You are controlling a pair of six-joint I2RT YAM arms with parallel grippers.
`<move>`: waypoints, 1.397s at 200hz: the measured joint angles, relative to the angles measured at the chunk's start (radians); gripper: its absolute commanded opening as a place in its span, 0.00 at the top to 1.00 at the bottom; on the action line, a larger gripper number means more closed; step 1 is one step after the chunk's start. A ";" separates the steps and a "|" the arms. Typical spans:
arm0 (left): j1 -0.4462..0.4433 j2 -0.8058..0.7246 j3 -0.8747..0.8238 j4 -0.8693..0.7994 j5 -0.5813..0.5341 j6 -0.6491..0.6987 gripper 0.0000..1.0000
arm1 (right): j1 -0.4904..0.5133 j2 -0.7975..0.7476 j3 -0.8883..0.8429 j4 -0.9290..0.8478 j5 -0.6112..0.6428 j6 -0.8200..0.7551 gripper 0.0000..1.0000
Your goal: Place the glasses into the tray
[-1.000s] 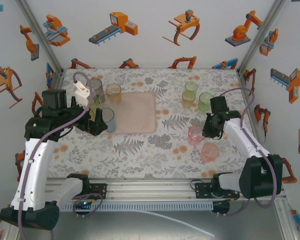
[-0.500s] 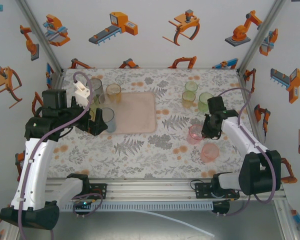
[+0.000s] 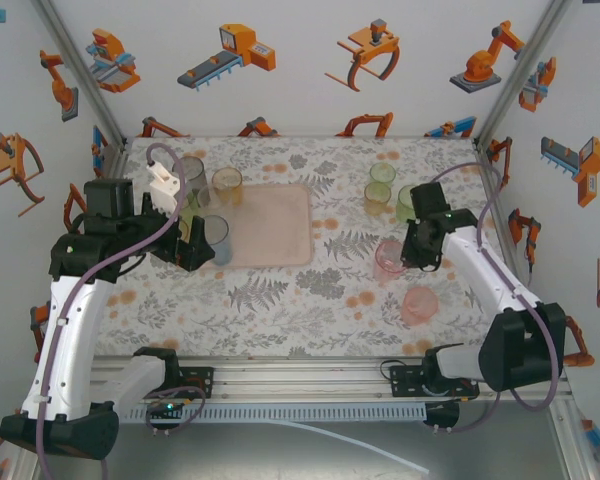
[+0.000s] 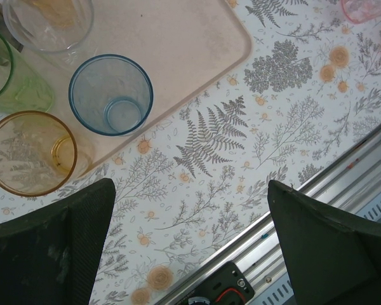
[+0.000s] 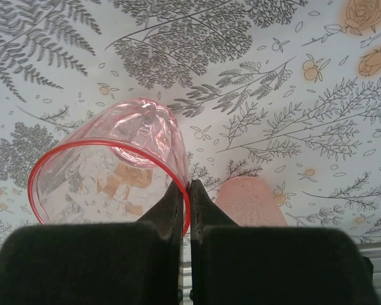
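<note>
Pinching the pink glass (image 5: pixel 108 171) at its rim, the right fingers (image 5: pixel 170 206) are clamped tight; the glass seems tilted. The left fingers (image 4: pixel 63 248) gape empty near the blue glass (image 4: pixel 111 95) on the tray (image 4: pixel 178 38).

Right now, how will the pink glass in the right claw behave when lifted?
Probably light: the pink glass looks thin, see-through and empty. It may swing or slip, since the right claw pinches just one spot on its rim. Laid sideways, it would likely roll.

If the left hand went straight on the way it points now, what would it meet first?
Probably bare floral tablecloth just beside the edge of the tray. The line of the open left hand passes clear of the blue glass, though depth is hard to judge.
</note>
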 measured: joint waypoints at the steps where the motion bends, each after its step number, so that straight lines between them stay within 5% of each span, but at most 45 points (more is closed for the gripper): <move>1: 0.000 0.000 0.000 0.000 0.000 0.000 0.03 | 0.002 0.000 0.002 0.000 0.000 0.000 0.97; 54: 0.000 0.000 0.011 0.000 -0.016 -0.002 0.03 | 0.137 0.052 0.161 -0.053 0.048 0.004 0.96; 157: 0.051 0.011 0.027 0.011 -0.049 -0.048 0.03 | 0.439 0.456 0.562 -0.063 0.088 0.028 0.96; 279: 0.069 0.003 0.030 0.015 -0.047 -0.051 0.03 | 0.606 0.821 0.935 -0.063 0.106 0.034 0.95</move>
